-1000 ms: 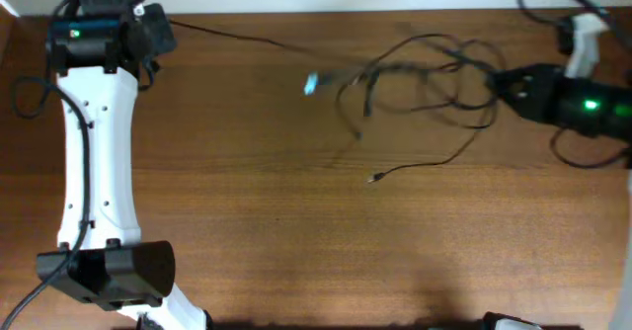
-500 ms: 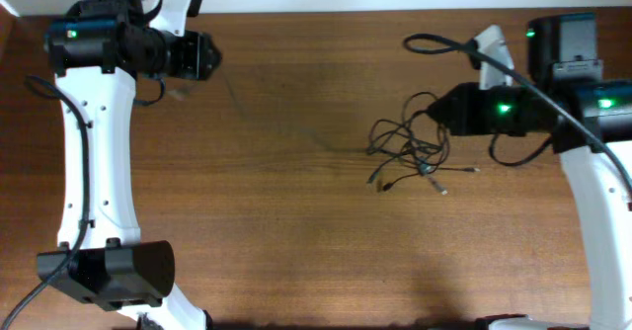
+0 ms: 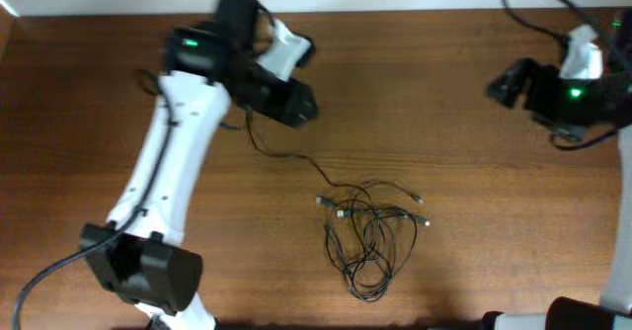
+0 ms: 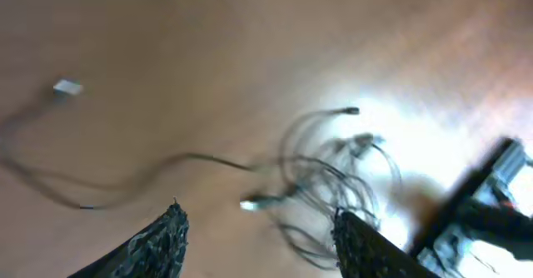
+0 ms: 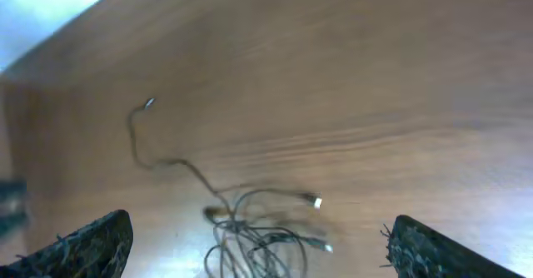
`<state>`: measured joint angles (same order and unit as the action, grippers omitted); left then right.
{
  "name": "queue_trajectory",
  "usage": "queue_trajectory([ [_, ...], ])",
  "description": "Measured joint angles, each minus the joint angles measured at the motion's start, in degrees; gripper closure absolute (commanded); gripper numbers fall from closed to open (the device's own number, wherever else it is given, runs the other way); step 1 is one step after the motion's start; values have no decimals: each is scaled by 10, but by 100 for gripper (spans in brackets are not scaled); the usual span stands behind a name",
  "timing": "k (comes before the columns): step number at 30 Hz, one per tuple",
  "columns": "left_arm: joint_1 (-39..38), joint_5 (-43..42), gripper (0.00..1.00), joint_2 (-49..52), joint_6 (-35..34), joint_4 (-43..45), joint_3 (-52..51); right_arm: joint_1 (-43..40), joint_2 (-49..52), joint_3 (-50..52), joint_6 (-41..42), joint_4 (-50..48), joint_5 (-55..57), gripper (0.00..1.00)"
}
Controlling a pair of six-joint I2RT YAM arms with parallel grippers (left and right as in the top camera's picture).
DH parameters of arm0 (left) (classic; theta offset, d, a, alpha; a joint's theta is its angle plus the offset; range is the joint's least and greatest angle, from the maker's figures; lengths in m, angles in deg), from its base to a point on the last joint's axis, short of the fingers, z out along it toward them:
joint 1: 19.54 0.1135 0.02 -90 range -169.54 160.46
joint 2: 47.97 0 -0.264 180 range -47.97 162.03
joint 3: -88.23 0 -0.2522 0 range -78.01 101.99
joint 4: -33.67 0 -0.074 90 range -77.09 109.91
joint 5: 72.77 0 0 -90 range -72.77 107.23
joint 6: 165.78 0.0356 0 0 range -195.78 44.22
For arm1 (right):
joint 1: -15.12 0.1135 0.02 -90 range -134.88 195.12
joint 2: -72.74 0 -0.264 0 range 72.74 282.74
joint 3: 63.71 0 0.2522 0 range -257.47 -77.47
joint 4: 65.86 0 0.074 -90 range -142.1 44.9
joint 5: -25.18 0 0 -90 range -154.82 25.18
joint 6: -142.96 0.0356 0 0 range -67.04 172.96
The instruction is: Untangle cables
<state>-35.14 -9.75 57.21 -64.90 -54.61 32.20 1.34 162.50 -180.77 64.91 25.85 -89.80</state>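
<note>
The cables (image 3: 370,236) lie tangled at lower centre, untouched, while the left gripper (image 3: 302,103), upper left, and right gripper (image 3: 497,83), upper right, hang spread and empty, likely choosing fresh grasps.

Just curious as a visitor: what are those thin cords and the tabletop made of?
The cables: matte black, limp loops, probably plastic or rubber sheathing; silvery plug ends look metal. The table: brown streaked grain with soft glare, wood or wood-look laminate.
</note>
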Motion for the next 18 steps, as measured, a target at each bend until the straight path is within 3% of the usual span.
queue_trajectory([
  [4,-71,26,52,2,-103,-24,-110,-10,0,0,-16,7,1,1],
  [7,-107,48,46,4,-151,39,-224,-10,0,0,-21,8,10,1],
  [9,-146,56,40,3,-132,140,-277,-10,0,0,-31,12,16,1],
  [11,-204,70,43,4,-93,212,-309,-10,0,0,-35,13,18,1],
  [15,-236,83,57,63,-61,213,-316,-10,0,0,-47,13,21,1],
  [18,-241,88,60,83,-60,171,-321,-10,0,0,-50,14,23,1],
])
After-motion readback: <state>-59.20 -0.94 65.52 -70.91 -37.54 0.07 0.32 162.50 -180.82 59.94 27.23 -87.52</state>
